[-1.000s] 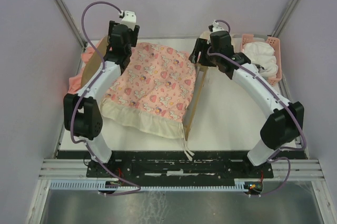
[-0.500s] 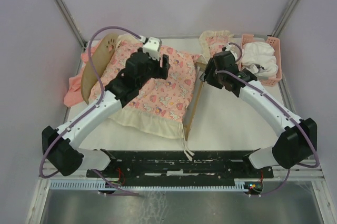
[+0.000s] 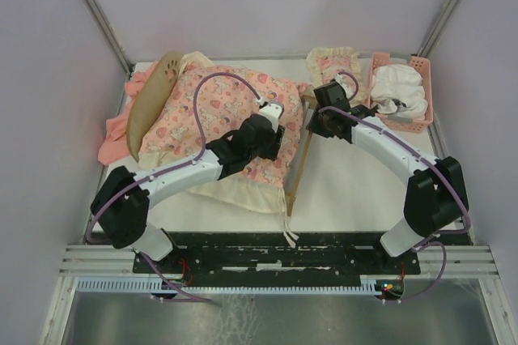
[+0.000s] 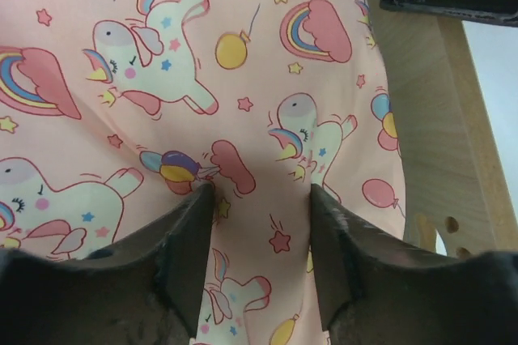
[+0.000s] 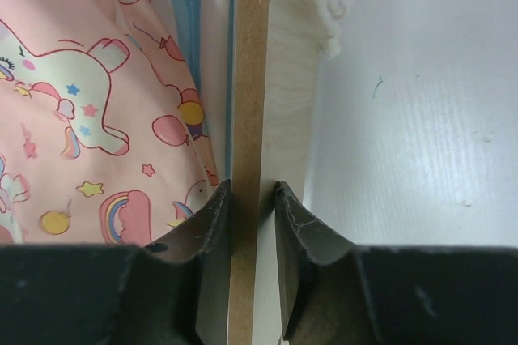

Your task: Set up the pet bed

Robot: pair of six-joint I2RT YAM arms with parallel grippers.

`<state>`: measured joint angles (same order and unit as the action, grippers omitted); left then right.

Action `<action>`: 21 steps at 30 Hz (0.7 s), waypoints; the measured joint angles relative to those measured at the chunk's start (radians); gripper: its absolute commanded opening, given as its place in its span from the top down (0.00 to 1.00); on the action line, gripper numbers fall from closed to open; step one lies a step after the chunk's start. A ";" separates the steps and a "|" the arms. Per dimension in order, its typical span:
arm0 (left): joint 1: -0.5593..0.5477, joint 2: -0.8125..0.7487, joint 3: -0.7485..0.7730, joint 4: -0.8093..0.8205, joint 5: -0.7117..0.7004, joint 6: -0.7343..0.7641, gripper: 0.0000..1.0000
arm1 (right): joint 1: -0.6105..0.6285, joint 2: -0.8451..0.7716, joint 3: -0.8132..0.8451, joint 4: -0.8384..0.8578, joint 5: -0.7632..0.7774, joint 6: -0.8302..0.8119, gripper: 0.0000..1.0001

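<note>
The pet bed, with its rounded wooden headboard [image 3: 148, 106] at the left, lies across the table. A pink unicorn-print cushion [image 3: 214, 106] covers it. My left gripper [image 3: 275, 130] presses down on the cushion's right part. In the left wrist view, a ridge of the cushion [image 4: 243, 78] lies between the two still-open fingers of this gripper [image 4: 261, 195]. My right gripper [image 3: 314, 125] sits at the far end of the bed's wooden side rail [image 3: 298, 163]. In the right wrist view, the gripper [image 5: 252, 191] is shut on the thin rail [image 5: 251, 78]. Blue-and-white striped fabric [image 5: 190, 21] shows beside it.
A small frilled pillow [image 3: 332, 61] lies behind the right gripper. A pink plastic basket [image 3: 421, 114] holding white cloth stands at the back right. A salmon-pink cloth [image 3: 113, 130] lies left of the headboard. Bare white table [image 3: 356, 183] spreads right of the rail.
The left arm swung from the headboard end to the cushion's right part and its jaws narrowed on the fabric. The right gripper dropped onto the side rail and closed.
</note>
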<state>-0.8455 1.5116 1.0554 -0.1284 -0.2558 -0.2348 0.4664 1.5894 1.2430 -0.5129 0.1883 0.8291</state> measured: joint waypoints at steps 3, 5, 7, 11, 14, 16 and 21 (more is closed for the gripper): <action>-0.011 0.038 0.019 0.016 -0.004 -0.004 0.74 | -0.006 -0.003 0.000 -0.003 0.034 -0.016 0.82; -0.029 0.052 0.027 0.034 0.001 -0.011 0.85 | -0.022 -0.005 0.000 -0.006 0.044 -0.033 0.84; -0.051 0.067 0.047 0.055 0.014 -0.023 0.92 | -0.044 -0.008 0.000 -0.010 0.048 -0.051 0.85; -0.092 0.110 0.105 0.094 0.057 -0.053 0.96 | -0.104 -0.018 0.000 -0.028 0.050 -0.100 0.86; -0.116 0.140 0.139 0.138 0.086 -0.083 0.97 | -0.148 -0.027 0.000 -0.048 0.064 -0.145 0.86; -0.126 0.164 0.162 0.166 0.100 -0.094 0.97 | -0.168 -0.033 0.000 -0.065 0.080 -0.170 0.87; -0.129 0.234 0.198 0.229 0.122 -0.117 0.95 | -0.206 -0.043 0.000 -0.097 0.103 -0.213 0.87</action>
<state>-0.9749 1.7458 1.2530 0.1009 -0.1341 -0.3519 0.2604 1.5459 1.2430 -0.6094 0.2909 0.6163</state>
